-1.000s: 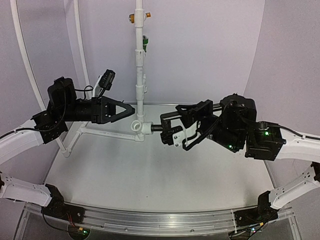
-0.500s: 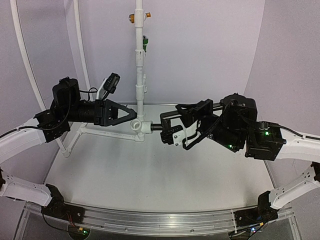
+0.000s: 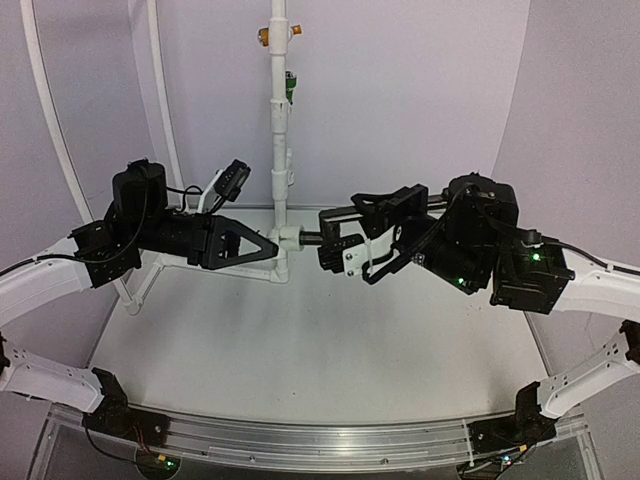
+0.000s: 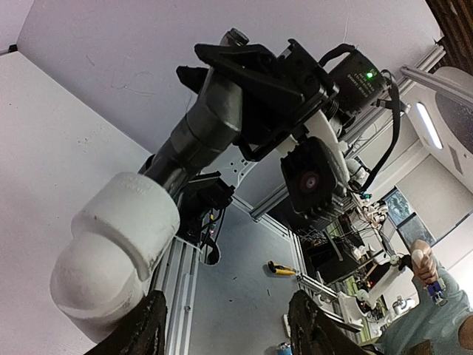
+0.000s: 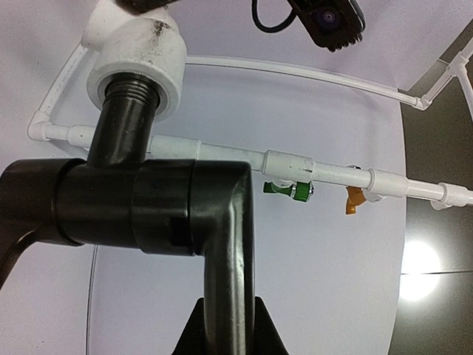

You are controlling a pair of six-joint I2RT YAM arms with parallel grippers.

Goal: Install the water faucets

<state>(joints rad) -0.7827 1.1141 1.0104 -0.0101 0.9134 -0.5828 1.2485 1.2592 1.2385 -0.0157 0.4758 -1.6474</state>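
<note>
The right tool [image 3: 333, 252] is clenched on the faucet [image 5: 159, 207]. The faucet's threaded end sits in a loose white fitting [image 5: 137, 55]. The left tool [image 3: 268, 247] is open beside the fitting, not gripping it.

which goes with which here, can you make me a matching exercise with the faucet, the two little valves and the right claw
1 black faucet
2 green valve
3 orange valve
4 right claw

a highest on the tall pipe
b clamped on the faucet
c threaded end entering the white fitting
d on the pipe, below the orange one

Pairs: 1-c, 2-d, 3-a, 4-b
</note>
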